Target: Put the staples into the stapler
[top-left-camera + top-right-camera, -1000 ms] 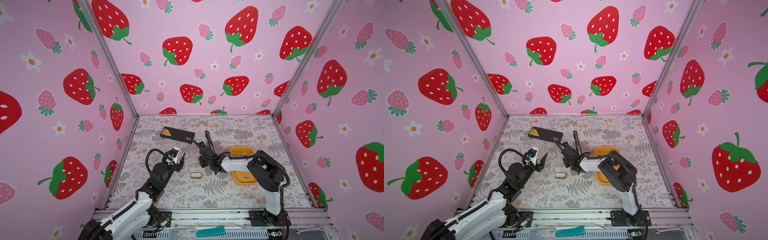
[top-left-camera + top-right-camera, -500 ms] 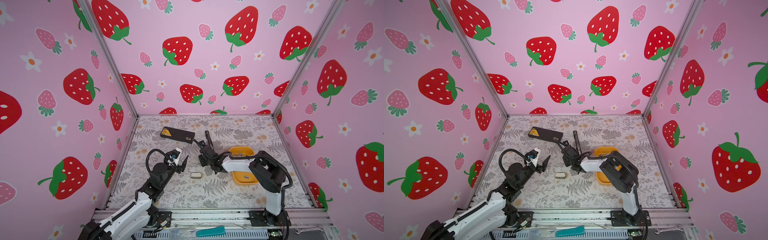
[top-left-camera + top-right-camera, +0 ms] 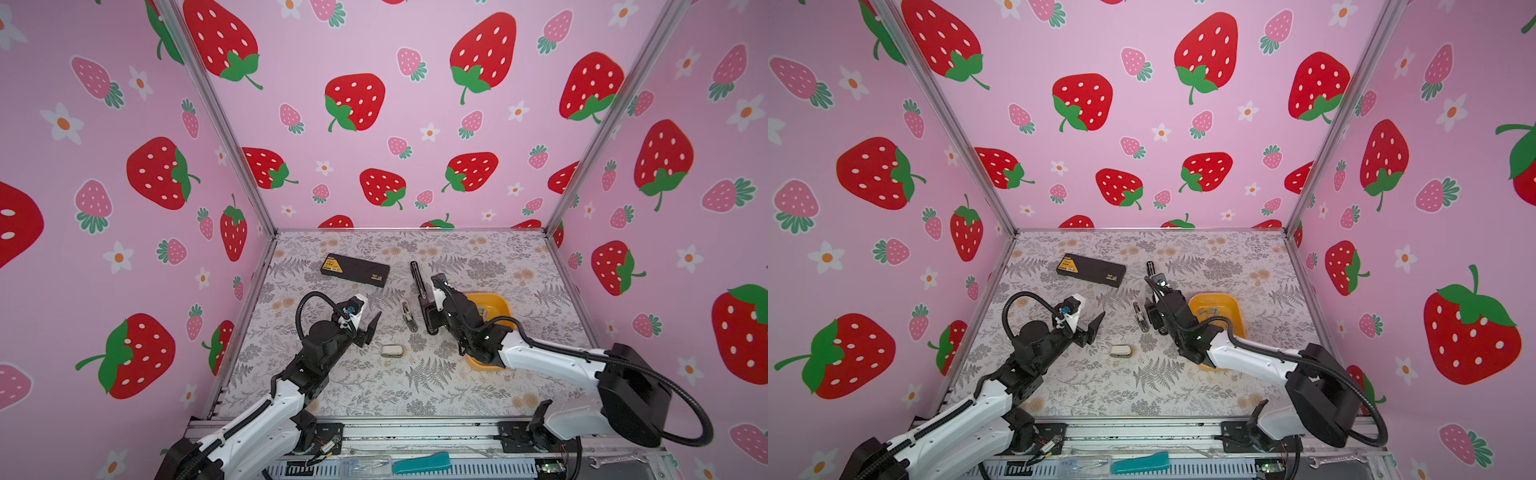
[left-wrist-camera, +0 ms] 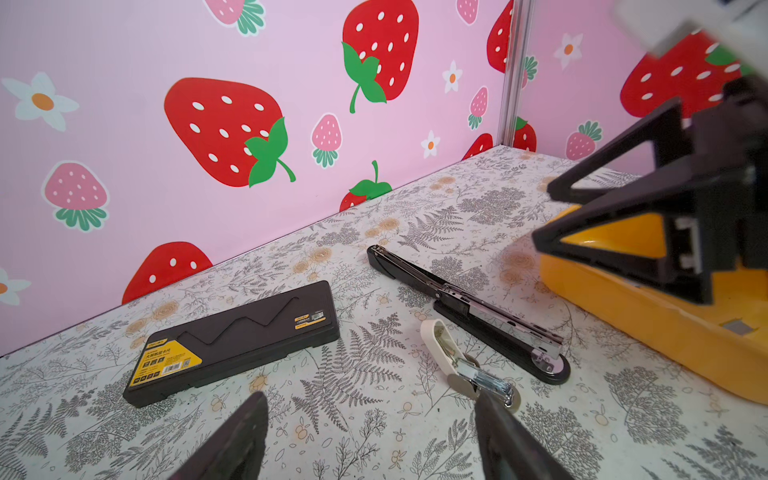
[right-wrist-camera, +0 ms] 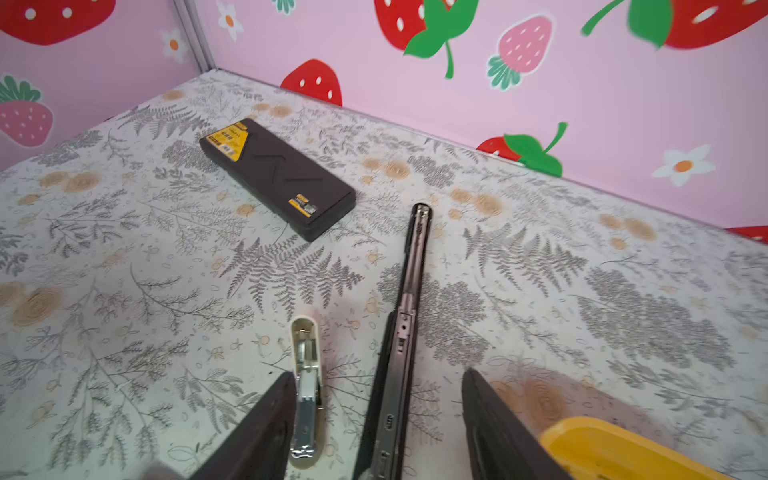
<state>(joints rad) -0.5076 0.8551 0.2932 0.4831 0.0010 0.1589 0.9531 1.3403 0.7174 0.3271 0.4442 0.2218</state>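
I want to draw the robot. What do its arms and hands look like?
Both arms, left arm and right arm, have white shells with chunky black joints and a black ribbed cable looping alongside. The left hand and right hand are black, each with two pointed, triangle-shaped fingers.

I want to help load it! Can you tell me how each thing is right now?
Long black stapler: opened out flat, metal rail showing.
Small cream stapler: also opened, lying beside it.
Black case: shut, lying flat.
Staples: loose in the yellow tray.
Left pincer: open, empty.
Right pincer: open, fingers in the air near the long black stapler, not gripping.
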